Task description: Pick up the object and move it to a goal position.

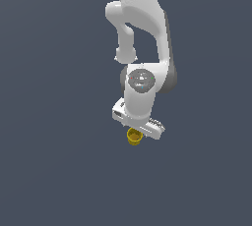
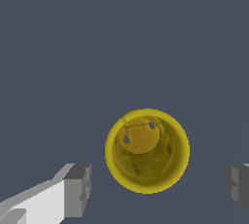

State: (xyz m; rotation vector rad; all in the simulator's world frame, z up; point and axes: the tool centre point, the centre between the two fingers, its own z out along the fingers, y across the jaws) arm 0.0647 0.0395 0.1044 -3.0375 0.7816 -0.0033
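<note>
The object is a small yellow-gold cup (image 2: 147, 151) with a hollow top, seen from above in the wrist view. My white gripper (image 2: 158, 189) is open. One grey fingertip (image 2: 78, 190) and the other (image 2: 237, 185) stand on either side of the cup with a gap to each. In the exterior view the cup (image 1: 134, 137) shows just under the white gripper (image 1: 137, 128), partly hidden by the hand. The fingers are not visible there.
The surroundings are a plain dark grey-blue surface (image 1: 49, 171). The white arm (image 1: 142, 23) reaches down from the top of the exterior view. No other objects show.
</note>
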